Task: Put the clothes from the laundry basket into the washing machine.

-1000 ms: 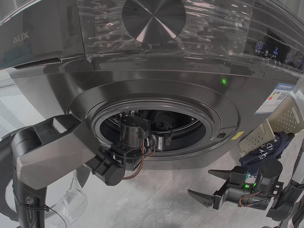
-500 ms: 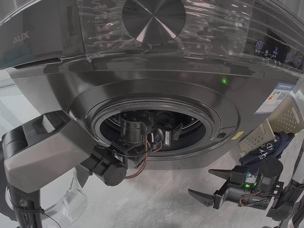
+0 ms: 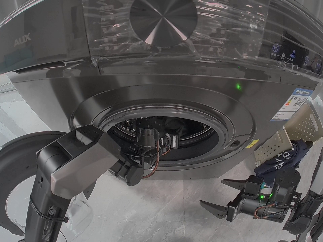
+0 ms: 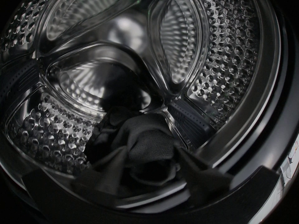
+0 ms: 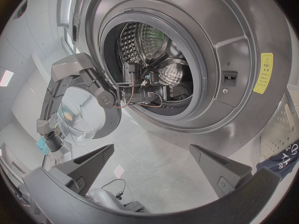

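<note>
Left gripper (image 4: 152, 152) was inside the washing machine drum (image 4: 224, 47), fingers spread either side of a black garment (image 4: 146, 134) on the drum floor; closing on it. Right gripper (image 3: 212, 193) was wide open and empty. One navy garment (image 3: 282, 160) left, draped over the laundry basket (image 3: 302, 125).

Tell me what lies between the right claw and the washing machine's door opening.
Bare grey floor tiles lie between the right claw and the door opening; the right wrist and head views show it.
</note>
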Controlling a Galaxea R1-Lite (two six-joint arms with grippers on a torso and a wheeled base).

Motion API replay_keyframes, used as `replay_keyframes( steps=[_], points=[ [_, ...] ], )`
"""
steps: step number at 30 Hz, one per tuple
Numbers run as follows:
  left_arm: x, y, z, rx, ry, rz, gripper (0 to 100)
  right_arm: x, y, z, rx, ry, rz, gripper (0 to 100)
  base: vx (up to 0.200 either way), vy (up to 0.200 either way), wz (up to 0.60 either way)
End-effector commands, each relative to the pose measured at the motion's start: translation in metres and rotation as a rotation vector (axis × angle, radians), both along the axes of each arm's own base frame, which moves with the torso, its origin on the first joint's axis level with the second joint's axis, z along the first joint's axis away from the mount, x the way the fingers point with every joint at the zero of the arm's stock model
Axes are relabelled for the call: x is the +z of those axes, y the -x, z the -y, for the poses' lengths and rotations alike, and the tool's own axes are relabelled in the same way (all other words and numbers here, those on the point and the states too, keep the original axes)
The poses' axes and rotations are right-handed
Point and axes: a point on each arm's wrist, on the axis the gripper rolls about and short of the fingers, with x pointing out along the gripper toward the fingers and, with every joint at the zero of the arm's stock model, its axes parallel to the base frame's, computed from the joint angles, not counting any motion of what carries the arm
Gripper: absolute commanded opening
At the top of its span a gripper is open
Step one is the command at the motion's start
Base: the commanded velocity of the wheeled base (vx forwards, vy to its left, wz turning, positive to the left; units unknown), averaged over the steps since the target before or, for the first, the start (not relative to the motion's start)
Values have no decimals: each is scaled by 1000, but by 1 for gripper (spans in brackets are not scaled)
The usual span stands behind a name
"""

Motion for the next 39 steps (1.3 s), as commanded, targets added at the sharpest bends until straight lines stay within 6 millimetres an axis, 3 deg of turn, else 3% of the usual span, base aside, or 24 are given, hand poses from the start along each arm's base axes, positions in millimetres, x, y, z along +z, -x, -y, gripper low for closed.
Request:
replay_keyframes(
  steps=[1, 13, 19, 20, 25, 30, 35, 36, 37, 39],
  points=[
    [-6, -22, 4, 31, 31, 44, 0, 0, 0, -1, 4, 0, 0, 100, 0, 0, 0],
    [13, -75, 6, 141, 200, 283, 0, 2, -3, -4, 7, -13, 15, 100, 0, 0, 0],
    [18, -77, 9, 144, 216, 309, 0, 2, -3, -4, 7, -13, 15, 100, 0, 0, 0],
    [18, -76, 10, 144, 217, 309, 100, 2, -3, -4, 7, -13, 15, 100, 0, 0, 0],
    [29, -68, 12, 134, 217, 300, 100, 2, -2, -3, 6, -11, 13, 100, 0, 0, 0],
    [47, -28, 16, 86, 176, 229, 100, 3, -1, -3, 7, -11, 13, 100, 0, 0, 0],
    [71, 31, 22, 4, 161, 190, 100, 2, 4, 1, 9, -4, 5, 100, 0, 0, 0],
    [72, 33, 21, 2, 160, 189, 100, 2, 4, 1, 9, -3, 4, 100, 0, 0, 0],
    [80, 62, 22, -44, 155, 167, 100, 3, 8, 4, 10, -1, 1, 100, 0, 0, 0],
    [83, 81, 20, -79, 151, 146, 100, 4, 10, 5, 13, -3, 2, 100, 0, 0, 0]
  ],
)
